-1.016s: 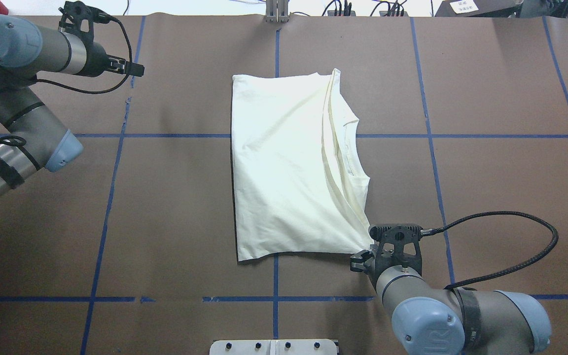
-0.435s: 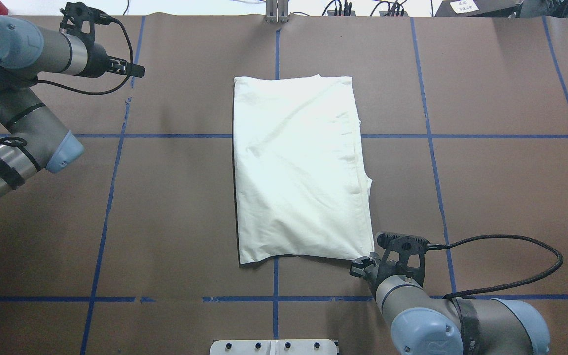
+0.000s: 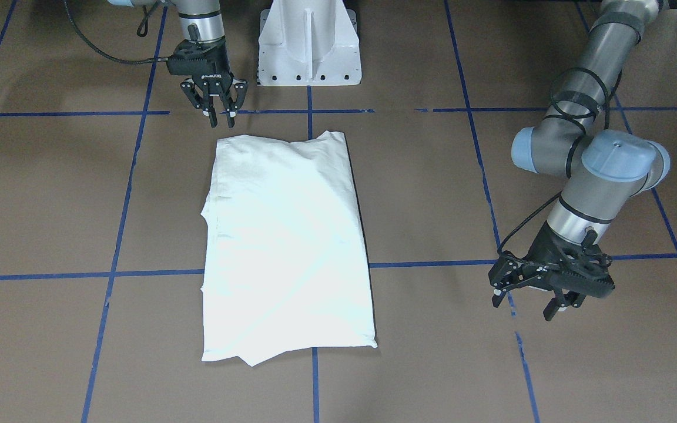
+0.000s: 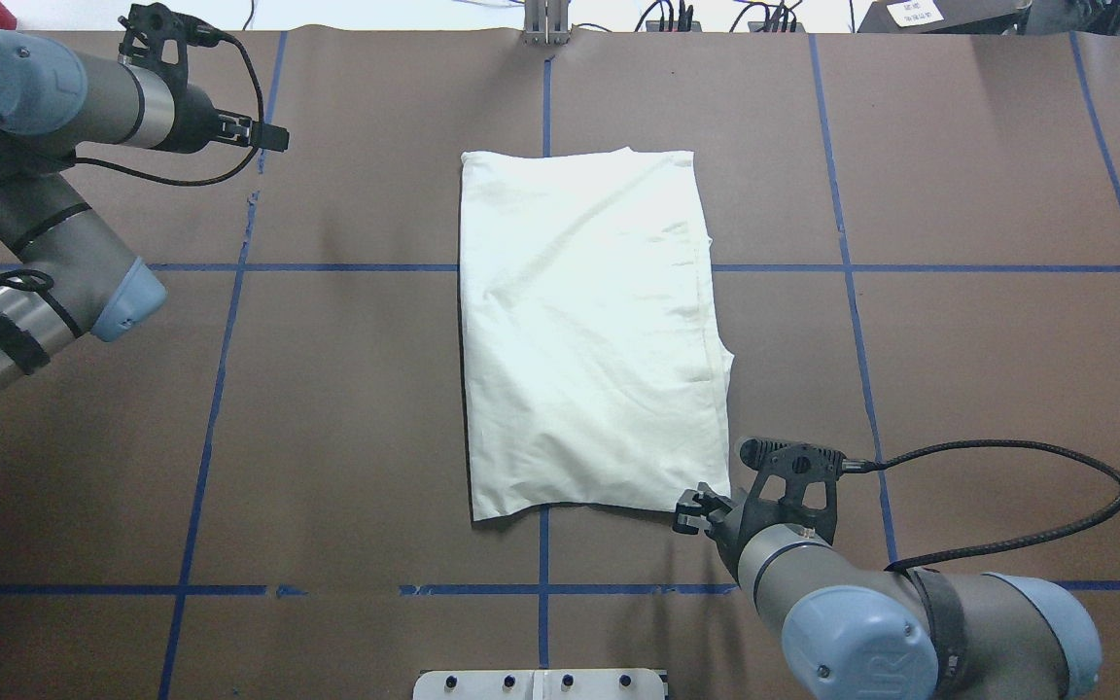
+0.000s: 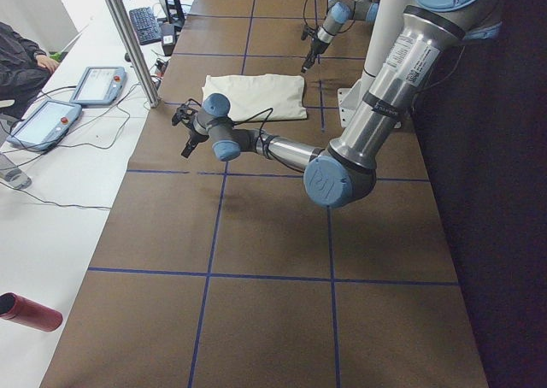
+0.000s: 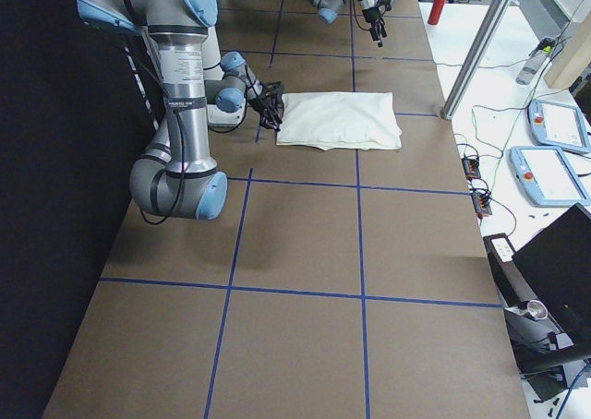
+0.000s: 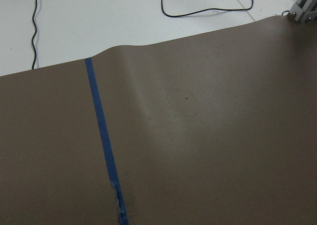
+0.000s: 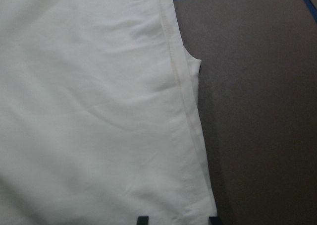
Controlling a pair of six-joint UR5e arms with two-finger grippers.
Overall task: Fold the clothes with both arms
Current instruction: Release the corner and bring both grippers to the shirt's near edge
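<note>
The cream-white shirt point(image 4: 584, 321) lies folded into a long rectangle at the table's middle, plain side up; no print shows. It also shows in the front view point(image 3: 285, 235) and fills the right wrist view point(image 8: 99, 111). My right gripper point(image 4: 691, 510) is open and empty at the shirt's near right corner, and its tips point(image 3: 219, 114) hang just off the cloth edge. My left gripper point(image 4: 273, 136) is open and empty at the far left, well away from the shirt, and shows in the front view point(image 3: 523, 305).
The white pedestal base point(image 3: 309, 47) stands at the robot's edge of the table. Blue tape lines point(image 4: 220, 389) cross the brown table cover. A metal post point(image 4: 545, 19) stands at the far edge. A red bottle point(image 5: 30, 313) and tablets point(image 5: 98, 85) lie beyond the table.
The shirt's raised right side has dropped flat onto the rest of the cloth. My right gripper has shifted slightly left at the near right corner. The left arm has barely moved.
</note>
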